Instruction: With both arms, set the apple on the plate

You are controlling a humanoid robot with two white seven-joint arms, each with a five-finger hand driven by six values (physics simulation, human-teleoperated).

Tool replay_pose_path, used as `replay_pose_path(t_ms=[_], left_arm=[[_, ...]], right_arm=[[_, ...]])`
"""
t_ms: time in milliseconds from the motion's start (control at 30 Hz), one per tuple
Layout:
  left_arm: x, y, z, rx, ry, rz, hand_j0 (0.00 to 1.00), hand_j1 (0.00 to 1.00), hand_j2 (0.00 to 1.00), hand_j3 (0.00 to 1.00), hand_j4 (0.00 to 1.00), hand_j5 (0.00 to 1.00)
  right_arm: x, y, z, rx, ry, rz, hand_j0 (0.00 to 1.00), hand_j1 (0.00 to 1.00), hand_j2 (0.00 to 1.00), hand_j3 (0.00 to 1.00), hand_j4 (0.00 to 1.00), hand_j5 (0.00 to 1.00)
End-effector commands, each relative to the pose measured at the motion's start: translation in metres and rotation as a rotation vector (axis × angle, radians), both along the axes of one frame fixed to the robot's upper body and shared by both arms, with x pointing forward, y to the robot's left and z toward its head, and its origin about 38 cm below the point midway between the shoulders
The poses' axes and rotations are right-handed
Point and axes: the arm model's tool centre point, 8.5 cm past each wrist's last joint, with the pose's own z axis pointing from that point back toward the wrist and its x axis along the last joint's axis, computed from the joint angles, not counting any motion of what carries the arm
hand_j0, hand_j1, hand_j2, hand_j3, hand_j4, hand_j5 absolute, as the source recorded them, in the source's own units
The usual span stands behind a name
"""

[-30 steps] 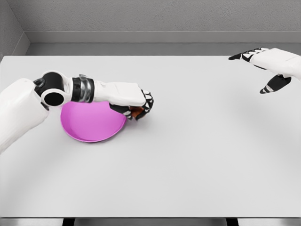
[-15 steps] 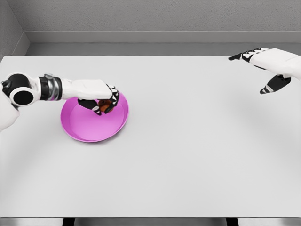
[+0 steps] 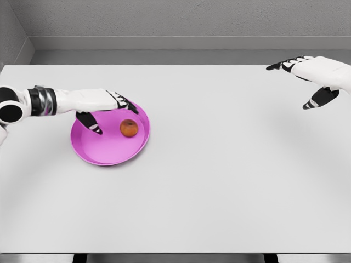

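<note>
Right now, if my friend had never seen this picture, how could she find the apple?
Look at the big white table, then at the pink plate on its left side. The apple is the small round reddish-orange thing sitting on that plate, just right of the left hand, whose fingers are spread and not holding it.

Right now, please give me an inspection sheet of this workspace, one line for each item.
Surface: white table, flat.
Job's things: apple lying in the pink plate, right of its middle.
Clutter: nothing seen.
Hands: left hand open over the plate's left part, not touching the apple; right hand open, raised at the far right.
Cables: nothing seen.
Surroundings: grey wall behind the table.
</note>
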Motion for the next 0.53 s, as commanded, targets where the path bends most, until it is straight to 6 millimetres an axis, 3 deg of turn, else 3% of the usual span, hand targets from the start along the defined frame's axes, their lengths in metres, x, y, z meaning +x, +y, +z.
replay_pose_path(t_ms=[0, 200, 300, 500], left_arm=[[0.004, 0.029, 0.017, -0.041, -0.014, 0.073, 1.00, 1.00, 1.00, 1.00, 1.00, 1.00], [-0.002, 0.084, 0.016, -0.053, -0.009, 0.208, 1.00, 1.00, 1.00, 1.00, 1.00, 1.00], [-0.005, 0.098, 0.018, -0.060, -0.015, 0.242, 1.00, 1.00, 1.00, 1.00, 1.00, 1.00], [-0.005, 0.098, 0.018, -0.061, -0.016, 0.241, 1.00, 1.00, 1.00, 1.00, 1.00, 1.00]], right_arm=[[0.000, -0.001, 0.001, -0.002, -0.001, -0.002, 1.00, 1.00, 1.00, 1.00, 1.00, 1.00], [0.000, -0.001, 0.001, -0.002, -0.001, -0.002, 1.00, 1.00, 1.00, 1.00, 1.00, 1.00], [0.000, -0.001, 0.001, -0.002, -0.001, -0.002, 1.00, 1.00, 1.00, 1.00, 1.00, 1.00], [-0.001, -0.001, -0.001, -0.002, 0.004, -0.003, 1.00, 1.00, 1.00, 1.00, 1.00, 1.00]])
